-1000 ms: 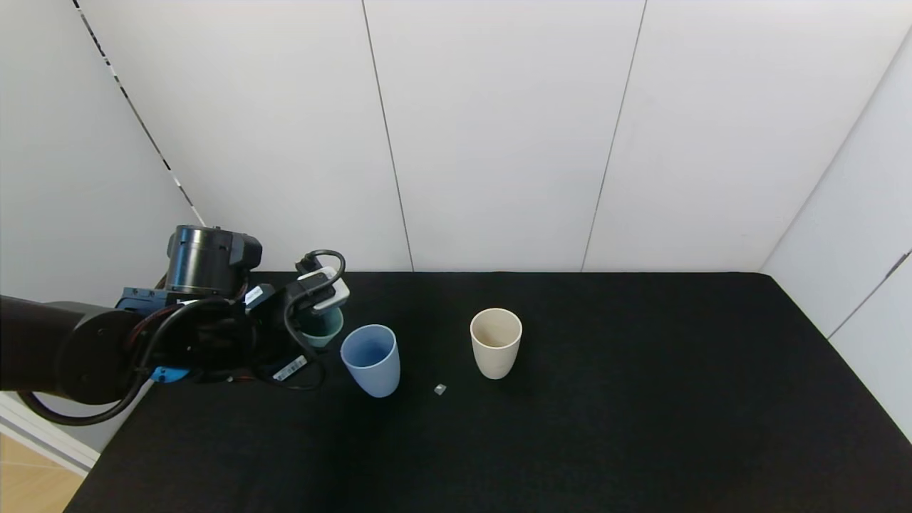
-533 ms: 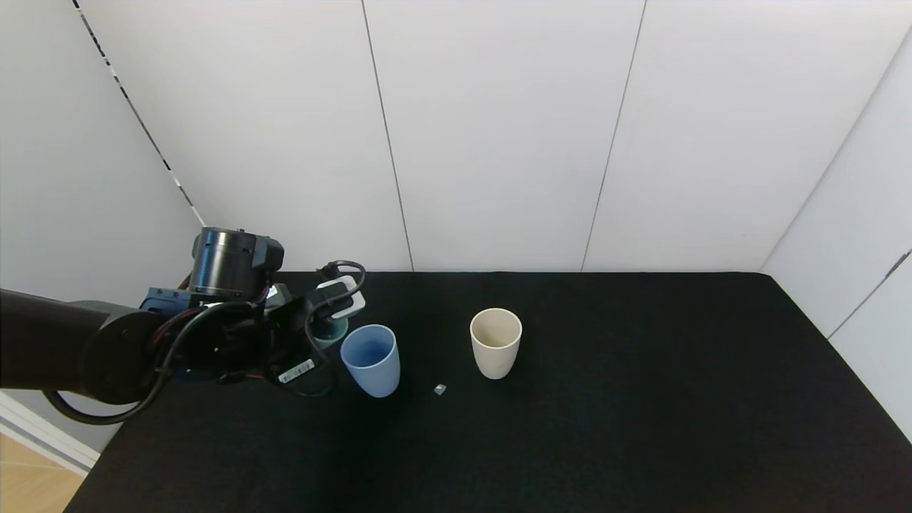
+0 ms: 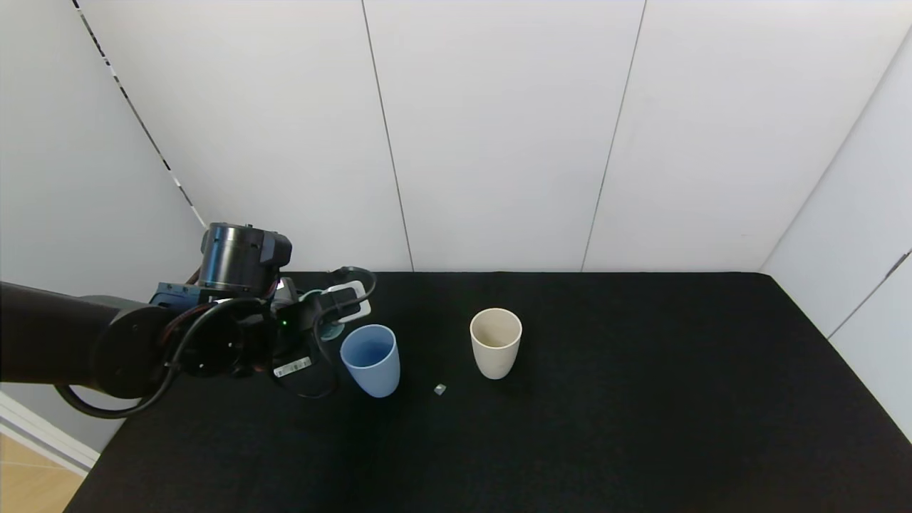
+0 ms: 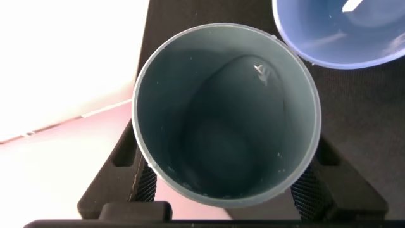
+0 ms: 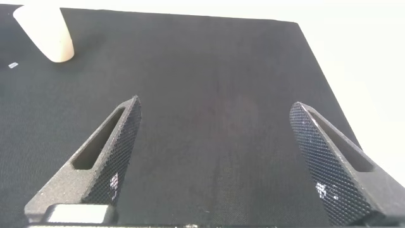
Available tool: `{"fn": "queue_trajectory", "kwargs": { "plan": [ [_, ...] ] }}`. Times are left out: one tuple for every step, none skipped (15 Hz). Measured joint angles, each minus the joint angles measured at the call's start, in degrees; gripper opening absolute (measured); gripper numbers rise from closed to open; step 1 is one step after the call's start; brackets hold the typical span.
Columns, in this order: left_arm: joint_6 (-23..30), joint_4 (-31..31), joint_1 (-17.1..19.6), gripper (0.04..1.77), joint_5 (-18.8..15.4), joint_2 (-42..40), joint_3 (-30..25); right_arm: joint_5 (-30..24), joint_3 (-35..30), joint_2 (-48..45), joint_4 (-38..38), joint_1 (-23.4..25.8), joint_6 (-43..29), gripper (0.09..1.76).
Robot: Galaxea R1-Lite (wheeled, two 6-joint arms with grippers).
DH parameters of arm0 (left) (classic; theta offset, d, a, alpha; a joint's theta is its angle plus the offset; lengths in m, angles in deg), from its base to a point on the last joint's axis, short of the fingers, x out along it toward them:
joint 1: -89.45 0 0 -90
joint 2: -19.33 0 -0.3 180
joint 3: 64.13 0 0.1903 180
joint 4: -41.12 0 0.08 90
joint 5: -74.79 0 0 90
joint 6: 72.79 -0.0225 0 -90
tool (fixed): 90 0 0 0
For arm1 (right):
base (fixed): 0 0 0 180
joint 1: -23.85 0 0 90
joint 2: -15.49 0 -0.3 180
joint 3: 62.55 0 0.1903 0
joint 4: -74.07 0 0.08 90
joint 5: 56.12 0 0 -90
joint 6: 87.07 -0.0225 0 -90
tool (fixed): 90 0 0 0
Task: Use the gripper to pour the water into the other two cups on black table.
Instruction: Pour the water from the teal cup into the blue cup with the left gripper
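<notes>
White panelled walls close in behind the black table, which fills the lower part of my head view. My left gripper sits at the table's left rear, clamped on a teal-green cup; in my left wrist view its two fingers press against opposite sides of that cup, and I look straight down into its dark interior, where I cannot tell how much water it holds. The light blue cup stands upright just beside the held cup, on its right and a little nearer to me, and its rim shows close against the teal rim in the wrist view. The cream cup stands upright farther right, well apart from the blue one. A tiny pale scrap lies on the table between them, slightly nearer me. My right gripper hangs over bare table with its fingers spread wide and nothing between them, the cream cup far off.
</notes>
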Motion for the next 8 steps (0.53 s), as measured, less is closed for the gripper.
{"fn": "queue_trajectory", "kwargs": {
  "plan": [
    [-1.08,0.00,-0.23,1.16,0.66,0.04,0.05,-0.02,0.00,0.00,0.00,0.02,0.02,1.71],
    [-2.02,-0.02,-0.41,1.16,1.27,0.09,0.09,-0.02,0.00,0.00,0.00,0.00,0.00,1.71],
    [-2.62,-0.04,-0.54,1.16,1.56,0.12,0.11,-0.02,0.00,0.00,0.00,0.00,0.02,1.71],
    [-2.82,-0.02,-0.69,1.16,1.65,0.20,0.11,0.00,0.00,0.00,0.00,0.00,0.00,1.71],
    [-3.15,-0.02,-0.87,1.16,1.68,0.30,0.13,-0.02,0.00,0.00,0.00,0.00,0.02,1.71],
    [-3.75,-0.02,-1.06,1.16,1.84,0.39,0.13,0.00,0.00,0.00,0.00,0.00,0.02,1.71],
    [-4.63,-0.02,-1.19,1.16,2.47,0.43,0.13,0.00,0.00,0.00,0.00,0.00,0.00,1.71],
    [-5.57,-0.11,-1.27,1.16,2.95,0.45,0.13,-0.02,0.00,0.00,0.00,0.00,0.02,1.71]
  ]
}}
